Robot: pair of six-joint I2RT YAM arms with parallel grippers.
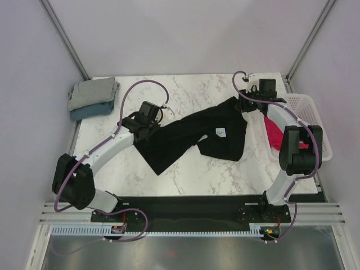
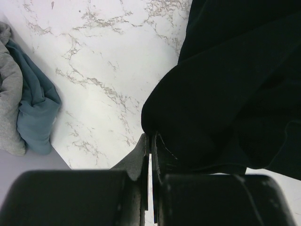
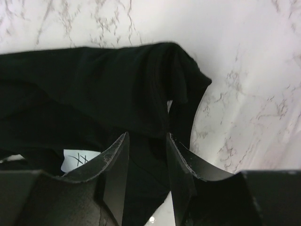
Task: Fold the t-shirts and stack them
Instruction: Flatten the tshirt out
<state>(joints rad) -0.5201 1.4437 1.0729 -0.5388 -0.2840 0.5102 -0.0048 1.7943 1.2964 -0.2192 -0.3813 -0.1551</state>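
Observation:
The black t-shirt [image 1: 191,138] lies stretched in a crumpled diagonal across the marble table, its small white tag [image 1: 220,133] facing up. My left gripper [image 1: 157,122] is shut on the shirt's left edge; in the left wrist view the jaws [image 2: 151,135] pinch the black cloth [image 2: 225,94]. My right gripper [image 1: 242,104] is at the shirt's far right corner. In the right wrist view it [image 3: 146,134] is open, with black cloth [image 3: 94,89] between and beyond the fingers. The grey shirt [image 1: 93,91] lies folded on the dusty blue shirt [image 1: 90,110] at the back left. The pink-red shirt [image 1: 273,133] hangs in the basket.
The white mesh basket [image 1: 308,109] stands at the table's right edge, beside the right arm. The grey and blue stack also shows at the left of the left wrist view [image 2: 33,113]. Purple cables loop over both arms. Walls enclose the table on three sides.

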